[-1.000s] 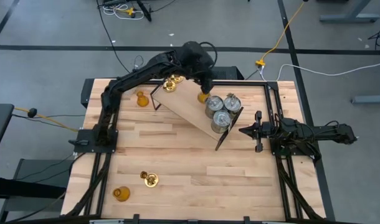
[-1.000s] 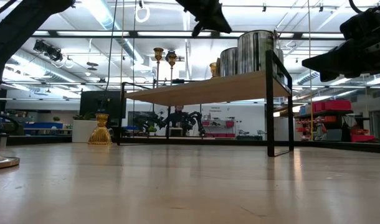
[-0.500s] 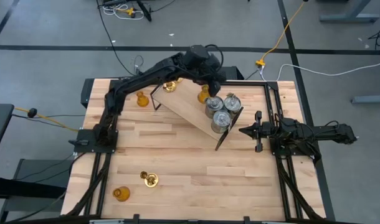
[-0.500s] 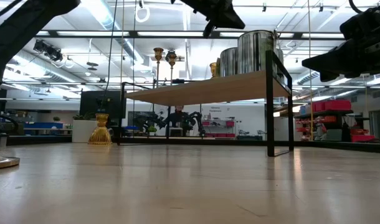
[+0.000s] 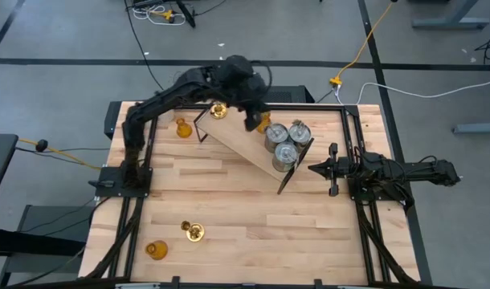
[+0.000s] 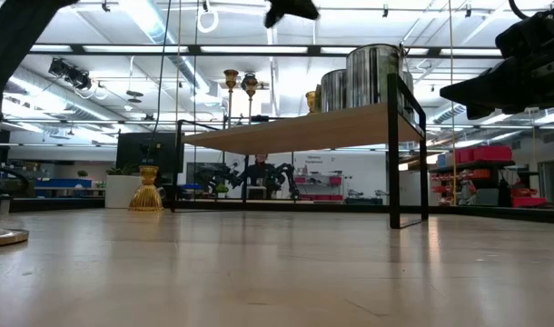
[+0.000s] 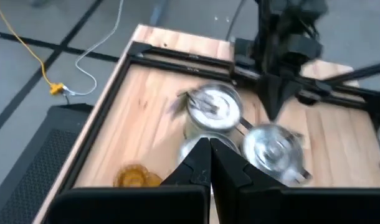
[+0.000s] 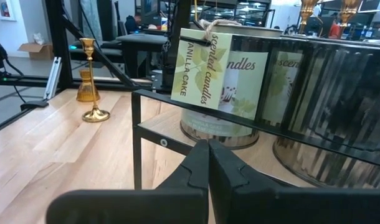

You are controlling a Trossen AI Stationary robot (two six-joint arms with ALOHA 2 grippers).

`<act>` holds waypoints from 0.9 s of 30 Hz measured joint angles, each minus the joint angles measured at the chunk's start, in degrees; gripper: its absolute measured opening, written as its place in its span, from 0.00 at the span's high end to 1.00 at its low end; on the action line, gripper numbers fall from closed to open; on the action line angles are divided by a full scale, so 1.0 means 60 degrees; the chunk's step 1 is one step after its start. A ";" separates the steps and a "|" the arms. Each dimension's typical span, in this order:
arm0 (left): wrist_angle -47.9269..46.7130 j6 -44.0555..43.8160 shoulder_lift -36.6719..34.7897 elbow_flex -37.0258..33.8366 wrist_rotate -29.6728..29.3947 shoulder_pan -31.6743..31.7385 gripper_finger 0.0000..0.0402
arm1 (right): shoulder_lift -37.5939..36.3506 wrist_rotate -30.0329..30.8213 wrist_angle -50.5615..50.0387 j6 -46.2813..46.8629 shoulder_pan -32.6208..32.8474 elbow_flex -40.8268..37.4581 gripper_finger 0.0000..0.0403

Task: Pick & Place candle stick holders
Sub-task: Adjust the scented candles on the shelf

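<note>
A raised wooden shelf point(image 5: 245, 140) stands at the table's far middle. On it are two brass candle stick holders point(image 5: 218, 110), an amber one point(image 5: 264, 124) and three silver cylinders point(image 5: 285, 144). On the table stand an amber holder point(image 5: 182, 128), a brass one point(image 5: 193, 232) and another amber one point(image 5: 156, 250). My left gripper point(image 5: 251, 122) is shut and holds nothing. It hangs above the shelf beside the amber holder point(image 7: 137, 177). My right gripper point(image 5: 313, 168) is shut and level, just right of the shelf.
The shelf's black frame point(image 8: 137, 134) stands right in front of my right gripper point(image 8: 209, 149), with a labelled cylinder point(image 8: 221, 81) behind it. The table's near half is bare wood apart from the two holders at the near left.
My left gripper, shut throughout, has risen higher above the shelf. It went a little toward the table's right edge first, then swung back toward the left. Nothing on the shelf has moved.
</note>
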 joint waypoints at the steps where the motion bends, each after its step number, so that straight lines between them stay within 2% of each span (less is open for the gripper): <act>1: -0.0335 0.0000 -0.0112 0.0000 -0.0016 -0.0006 0.99 | 0.0001 -0.0001 0.0000 0.0000 -0.0003 -0.0002 0.99; 10: -0.1603 0.0546 -0.0279 -0.0004 -0.0198 -0.0766 0.99 | 0.0001 0.0010 0.0002 0.0000 -0.0003 -0.0002 0.99; 15: -0.1881 0.0762 -0.0260 -0.0673 -0.0269 -0.1258 0.99 | 0.0001 0.0010 0.0000 0.0000 -0.0002 -0.0002 0.99; 18: -0.2013 0.0796 -0.0275 -0.1143 -0.0268 -0.1364 0.99 | -0.0002 0.0015 0.0000 -0.0068 0.0000 -0.0002 0.99; 21: -0.2161 0.0826 -0.0253 -0.1536 -0.0195 -0.1375 0.99 | 0.0000 0.0343 0.0012 -0.0785 -0.0003 -0.0002 0.99; 27: -0.2307 0.0705 -0.0288 -0.1633 -0.0173 -0.1298 0.99 | -0.0001 0.0447 0.0040 -0.0904 -0.0003 -0.0002 0.99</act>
